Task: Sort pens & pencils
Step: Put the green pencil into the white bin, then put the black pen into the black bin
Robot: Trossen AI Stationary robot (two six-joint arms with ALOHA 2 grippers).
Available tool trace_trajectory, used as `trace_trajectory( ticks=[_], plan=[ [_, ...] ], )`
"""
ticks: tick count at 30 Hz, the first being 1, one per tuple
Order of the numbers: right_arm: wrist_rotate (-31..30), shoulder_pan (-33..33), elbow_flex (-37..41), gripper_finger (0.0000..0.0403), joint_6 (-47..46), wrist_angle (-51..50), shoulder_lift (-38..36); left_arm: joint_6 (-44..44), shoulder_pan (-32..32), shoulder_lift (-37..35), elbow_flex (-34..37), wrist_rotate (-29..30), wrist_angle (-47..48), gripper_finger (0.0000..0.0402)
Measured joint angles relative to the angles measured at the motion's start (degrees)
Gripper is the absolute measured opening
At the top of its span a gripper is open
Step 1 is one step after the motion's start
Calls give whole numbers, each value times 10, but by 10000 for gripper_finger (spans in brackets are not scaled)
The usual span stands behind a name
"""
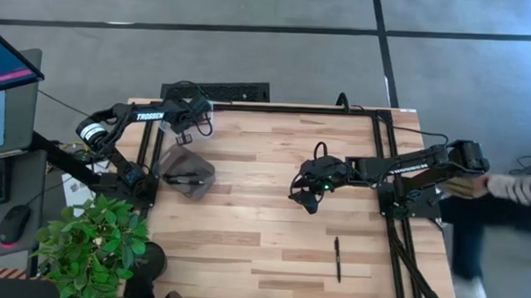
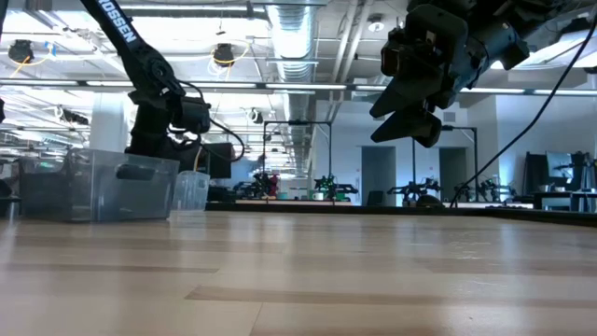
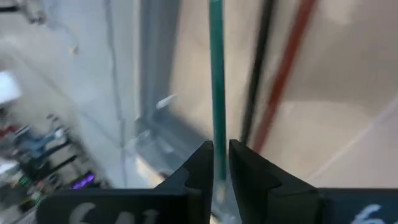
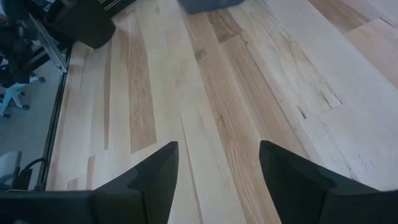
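A green pencil (image 3: 216,81) stands pinched between the two fingers of the left gripper (image 3: 221,163), which are closed almost fully on it. In the left wrist view it runs straight out from the fingertips, with a dark stick and a reddish one just beside it, over what looks like the clear wall of a container. From above, the left gripper (image 1: 182,118) hangs at the far left of the table, near a clear bin (image 1: 189,172) that already holds a couple of dark sticks. A smaller clear cup (image 2: 190,189) shows beside that bin in the low view.

One black pen (image 1: 338,258) lies alone on the bare wood toward the near right of the table (image 1: 244,238), well apart from both bins.

The right gripper (image 1: 308,198) hovers above the middle of the table, fingers spread wide and holding nothing; its wrist view shows only bare boards between them.

The step in hand looks like the left arm dropping its pencil into a container. That calls for opening the fingers once the pencil is inside the rim. The right arm would then have to travel near and right, and line its fingers across the pen.

Which container the pencil is over I cannot tell. At the right edge a person's sleeve (image 1: 515,189) is partly cut off.
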State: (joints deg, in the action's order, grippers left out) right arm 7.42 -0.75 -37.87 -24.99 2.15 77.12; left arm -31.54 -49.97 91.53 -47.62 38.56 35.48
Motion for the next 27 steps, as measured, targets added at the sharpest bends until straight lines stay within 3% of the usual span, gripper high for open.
trace_trajectory(
  ticks=[5, 11, 16, 22, 27],
  plan=[
    [0, 0, 0, 244, 0, 0, 0, 14, 1, 0, 0, -25, 0, 64],
    [0, 0, 0, 244, 0, 2, 0, 60, 3, 0, -2, 24, 4, 81],
    [-1, 0, 0, 244, 0, 31, 0, 74, 18, -23, -22, 22, 9, 82],
    [0, 0, 0, 244, -1, 21, 0, 86, 63, -101, -43, -8, 13, 82],
    [0, 1, 1, 244, -20, -6, -30, 130, 122, -205, -45, -96, 16, 82]
  ],
)
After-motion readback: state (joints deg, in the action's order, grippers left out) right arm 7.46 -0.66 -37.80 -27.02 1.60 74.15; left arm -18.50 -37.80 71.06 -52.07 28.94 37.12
